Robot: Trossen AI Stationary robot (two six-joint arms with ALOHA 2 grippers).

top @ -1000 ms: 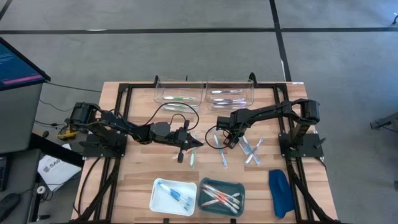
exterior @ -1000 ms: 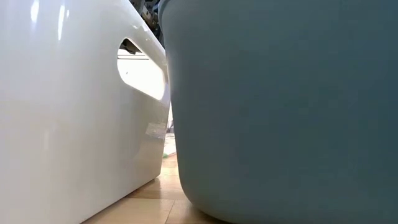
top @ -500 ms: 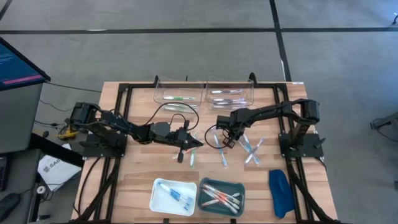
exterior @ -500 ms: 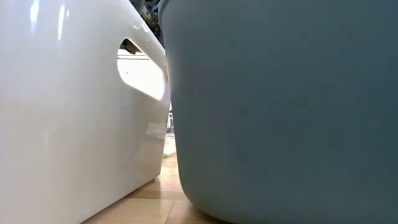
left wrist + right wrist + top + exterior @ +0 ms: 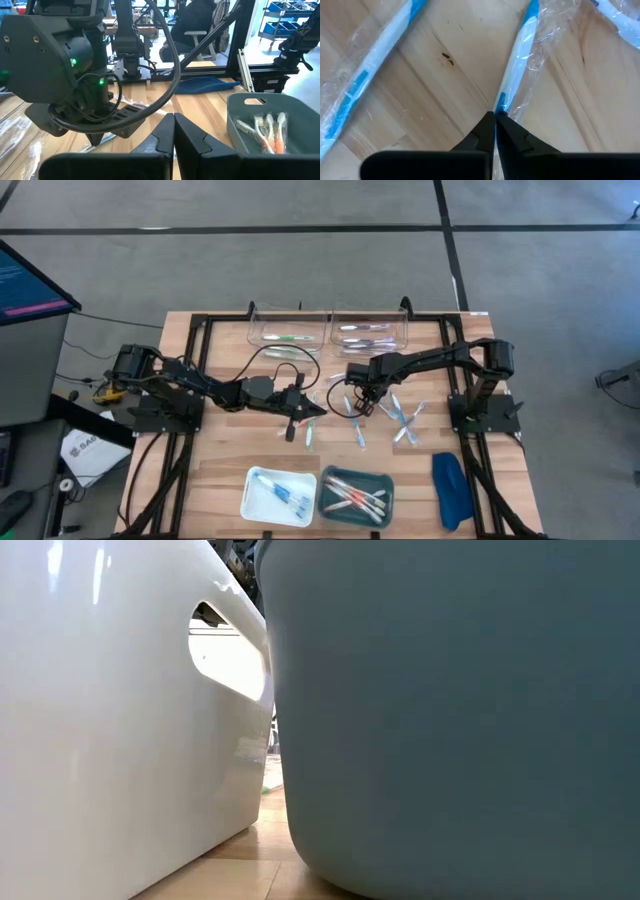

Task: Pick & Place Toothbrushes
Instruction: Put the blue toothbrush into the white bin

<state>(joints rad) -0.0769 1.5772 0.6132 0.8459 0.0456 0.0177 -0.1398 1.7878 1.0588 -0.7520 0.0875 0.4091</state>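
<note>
Nearest edge of the table (image 5: 210,480): white bin (image 5: 279,495) w/ blue toothbrushes inside, teal bin (image 5: 356,493) just beside it w/ pink/orange and white ones. Dark-blue oblong thing (image 5: 451,490) lies near the right corner. In the low view these two bins fill nearly everything; only a strip of wood shows between them.

Mid-table: loose wrapped toothbrushes (image 5: 400,420) scattered, some crossing each other, a couple more near the centre, incl. one by the left arm's tip.

Right gripper (image 5: 352,376) sits low over the left part of that scatter. Its jaws are closed just at the end of a blue-and-white wrapped toothbrush (image 5: 517,60); the wrist view shows the tips together at the brush's near end and its clear wrap. A second wrapped blue brush (image 5: 370,70) lies apart from it on the wood, untouched.

Left gripper (image 5: 300,406) is at table centre, jaws pressed fully together, nothing in them. Its wrist view looks past the tips to the teal bin and the right arm's base.

Far edge: two clear bins (image 5: 330,330) side by side, left one w/ a green brush, right one w/ silvery ones.
</note>
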